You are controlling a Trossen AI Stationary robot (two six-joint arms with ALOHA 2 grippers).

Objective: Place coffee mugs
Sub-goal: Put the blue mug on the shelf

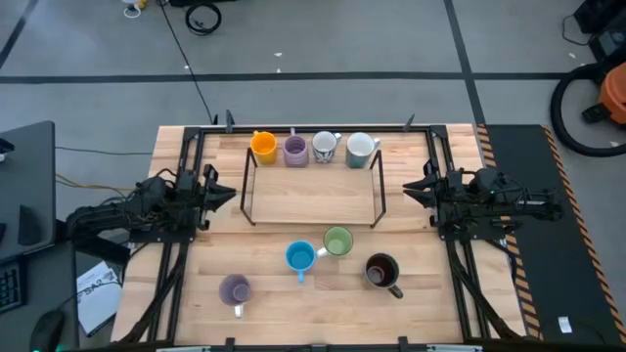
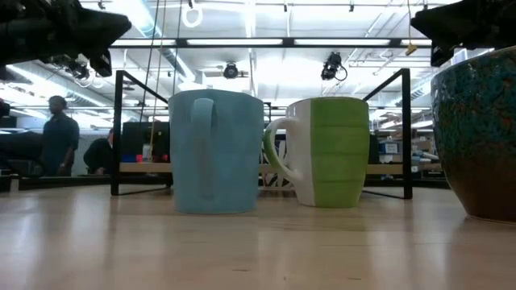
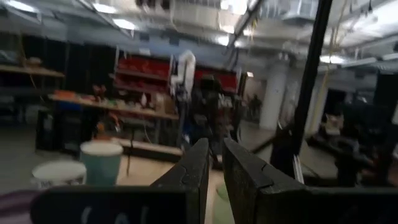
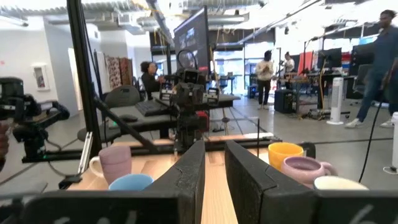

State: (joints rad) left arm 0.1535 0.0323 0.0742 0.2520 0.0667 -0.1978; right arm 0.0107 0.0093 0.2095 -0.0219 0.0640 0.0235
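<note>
Though both empty grippers [image 3: 214, 165] [image 4: 214, 165] stand slightly parted, the brown mug [image 2: 477, 133] is cropped.

There are eight mugs and one black wire rack [image 1: 313, 200]. Four mugs stand in a row along the far side of the rack: one orange mug [image 1: 262, 146], one purple mug [image 1: 294, 150], one patterned white mug [image 1: 325, 147] and one pale mug [image 1: 360, 149]. Four more stand on the near side of the rack: one blue mug [image 1: 299, 257], one green mug [image 1: 337, 242], one dark brown mug [image 1: 381, 271] and one lavender mug [image 1: 234, 289].
</note>
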